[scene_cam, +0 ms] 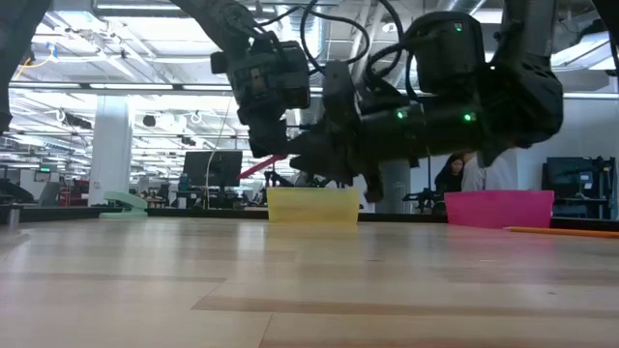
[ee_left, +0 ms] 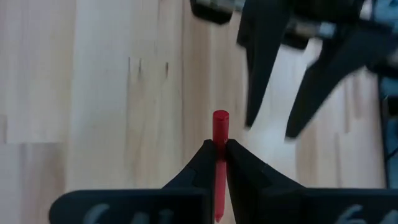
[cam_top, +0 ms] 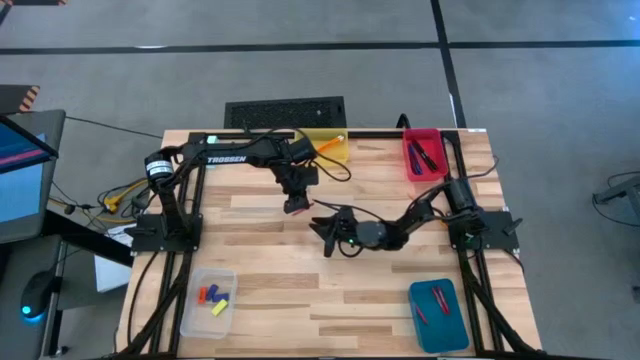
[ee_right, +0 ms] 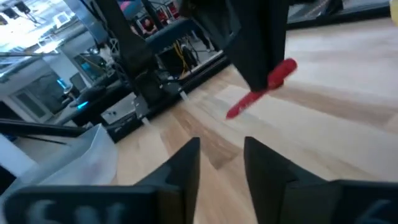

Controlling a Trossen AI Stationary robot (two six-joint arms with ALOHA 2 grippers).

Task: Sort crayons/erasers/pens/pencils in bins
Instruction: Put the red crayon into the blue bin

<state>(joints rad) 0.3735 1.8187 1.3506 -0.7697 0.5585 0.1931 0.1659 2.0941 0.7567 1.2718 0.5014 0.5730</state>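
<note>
Red short wax crayon [ee_left: 220, 127] clamped in left end effector [cam_top: 297, 203] above mid-desk, right end effector [cam_top: 327, 237] spread open alongside — keep the pinch firm, release only once right end effector has hold of it.

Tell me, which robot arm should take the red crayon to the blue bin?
Probably the right. The left gripper holds the crayon mid-table, but the teal-blue bin sits by the right arm's base, and the right gripper waits open just beside the crayon.
</note>
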